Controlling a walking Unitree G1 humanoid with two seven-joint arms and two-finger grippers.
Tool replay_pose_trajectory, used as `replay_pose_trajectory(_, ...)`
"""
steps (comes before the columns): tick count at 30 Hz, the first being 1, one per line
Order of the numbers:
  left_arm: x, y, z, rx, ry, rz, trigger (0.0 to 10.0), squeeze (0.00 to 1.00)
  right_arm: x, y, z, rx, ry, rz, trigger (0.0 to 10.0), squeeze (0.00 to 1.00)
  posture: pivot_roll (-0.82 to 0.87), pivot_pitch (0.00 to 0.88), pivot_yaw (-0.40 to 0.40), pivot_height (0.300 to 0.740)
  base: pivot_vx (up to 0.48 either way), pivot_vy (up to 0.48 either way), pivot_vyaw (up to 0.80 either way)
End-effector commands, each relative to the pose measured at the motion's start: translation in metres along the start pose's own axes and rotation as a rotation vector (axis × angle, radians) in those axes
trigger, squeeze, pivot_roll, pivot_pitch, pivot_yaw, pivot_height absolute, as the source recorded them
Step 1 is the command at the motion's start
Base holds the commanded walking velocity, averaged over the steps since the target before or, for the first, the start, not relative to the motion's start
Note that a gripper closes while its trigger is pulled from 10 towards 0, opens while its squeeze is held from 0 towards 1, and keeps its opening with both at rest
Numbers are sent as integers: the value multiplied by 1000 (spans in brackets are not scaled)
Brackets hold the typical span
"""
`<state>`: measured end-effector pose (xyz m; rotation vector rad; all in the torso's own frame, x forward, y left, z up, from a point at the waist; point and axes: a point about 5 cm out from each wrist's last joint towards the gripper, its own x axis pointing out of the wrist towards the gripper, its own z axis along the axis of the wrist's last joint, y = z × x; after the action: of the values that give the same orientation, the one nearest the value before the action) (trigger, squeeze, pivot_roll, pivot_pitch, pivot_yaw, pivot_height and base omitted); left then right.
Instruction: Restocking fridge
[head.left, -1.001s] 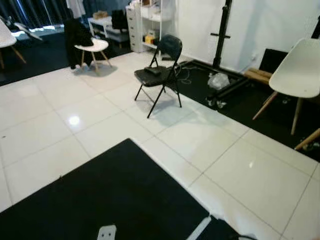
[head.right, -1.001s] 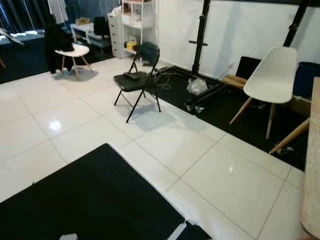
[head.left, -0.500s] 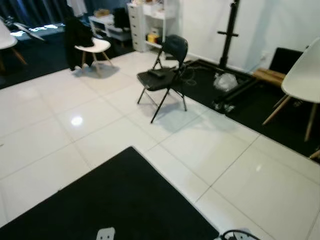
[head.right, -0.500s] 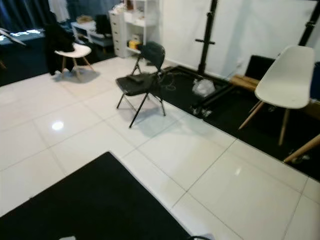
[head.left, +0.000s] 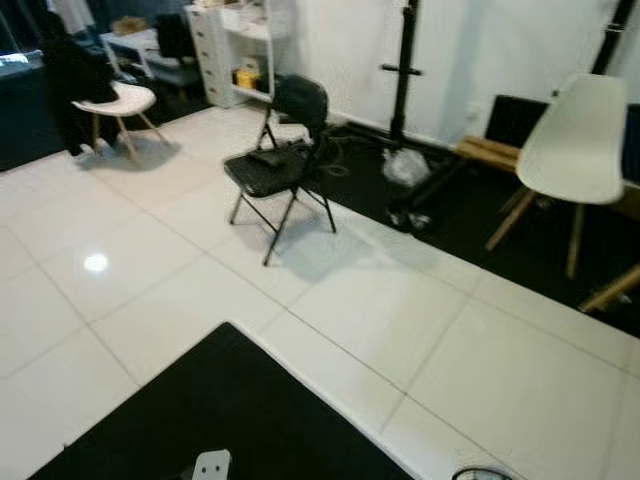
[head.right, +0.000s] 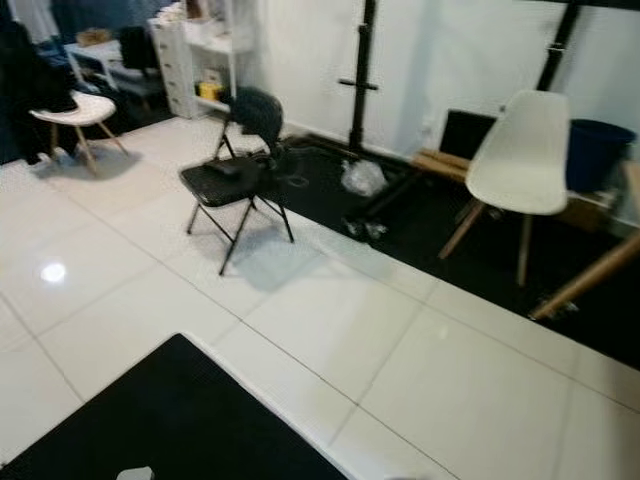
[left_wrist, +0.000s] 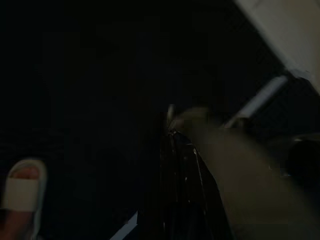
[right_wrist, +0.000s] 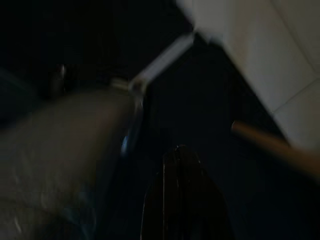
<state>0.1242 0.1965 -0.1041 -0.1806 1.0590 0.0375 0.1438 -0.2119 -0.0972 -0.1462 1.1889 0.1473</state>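
Note:
Both arms hang low over a black floor mat (head.left: 230, 420). The left gripper (left_wrist: 170, 175) is a dim black shape in the very dark left wrist view, beside a pale blurred limb. In the right wrist view the right gripper (right_wrist: 182, 195) points down at the dark mat, its two black fingers pressed together with nothing between them. A foot in a white sandal (left_wrist: 20, 195) stands on the mat near the left arm.
White tiled floor (head.left: 380, 310) stretches ahead. On it stand a black folding chair (head.left: 280, 165), a white chair (head.left: 565, 140) on a dark mat (head.left: 480, 215), and a black stand pole (head.left: 402, 70). White shelves (head.left: 235, 45) and another white chair (head.left: 110, 100) lie further back.
The whole picture has shifted: the camera swung right and moved forward, so the chairs sit further left and the black mat's corner lies lower. The picture is more blurred now.

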Motion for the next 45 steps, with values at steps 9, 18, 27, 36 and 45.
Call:
replay_pose_trajectory(9, 2, -3, 5, 12, -2, -6, 10000, 0, 1, 6, -8, 12, 27, 14, 10000, 0, -49, 0, 34, 740, 358, 0, -764)
replay_pose_trajectory(18, 2, -3, 6, 12, -3, -8, 10000, 0, 1, 5, -8, 12, 28, 15, 10000, 0, -50, 0, 32, 740, 355, 0, -764)
replay_pose_trajectory(27, 2, -4, 6, 10, -5, -12, 10000, 0, 0, 5, -8, 13, 30, 11, 10000, 0, -50, 0, 32, 740, 357, 0, -763)
replay_pose_trajectory(36, 2, -5, 6, 10, -6, -13, 10000, 0, 0, 5, -9, 16, 30, 10, 10000, 0, -50, 0, 32, 740, 358, 0, -764)
replay_pose_trajectory(45, 2, -5, 6, 11, -6, -14, 10000, 0, 0, 5, -9, 21, 30, 8, 10000, 0, -50, 0, 32, 740, 357, 0, -764)
